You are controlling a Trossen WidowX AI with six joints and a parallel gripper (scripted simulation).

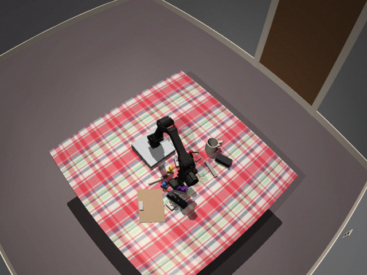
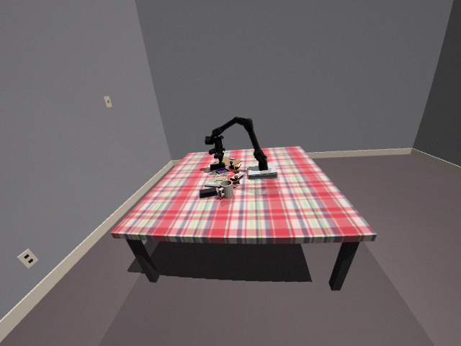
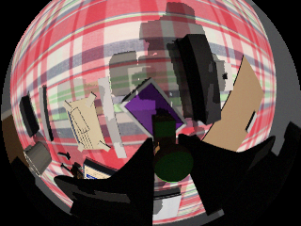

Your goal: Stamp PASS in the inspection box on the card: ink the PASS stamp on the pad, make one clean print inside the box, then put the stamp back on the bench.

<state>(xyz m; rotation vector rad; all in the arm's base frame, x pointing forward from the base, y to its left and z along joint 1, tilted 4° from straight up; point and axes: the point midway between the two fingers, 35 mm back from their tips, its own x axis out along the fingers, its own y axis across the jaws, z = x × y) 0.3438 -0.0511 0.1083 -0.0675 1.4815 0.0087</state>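
Observation:
My gripper [image 2: 222,162] [image 3: 165,139] is shut on a stamp [image 3: 173,163] with a round dark green knob, held pointing down. The purple ink pad [image 1: 181,189] [image 2: 222,170] [image 3: 141,106] lies open in its grey tray, under the stamp's lower end in the wrist view. Whether the stamp touches the pad cannot be told. The cream card [image 1: 199,177] [image 2: 220,178] [image 3: 88,124] lies beside the pad, left of it in the wrist view, with printed lines and small corner pieces. Its inspection box is too small to read clearly. The stamp's face is hidden.
A long black block [image 1: 176,199] [image 3: 201,77] and a brown clipboard [image 1: 151,207] [image 3: 237,110] lie near the pad. Blue [image 1: 164,184], yellow [image 1: 170,169] and red [image 1: 190,152] knobbed items, a grey bar [image 1: 211,169], a mug [image 1: 211,146] [image 2: 225,189] and another black block [image 1: 223,160] stand around.

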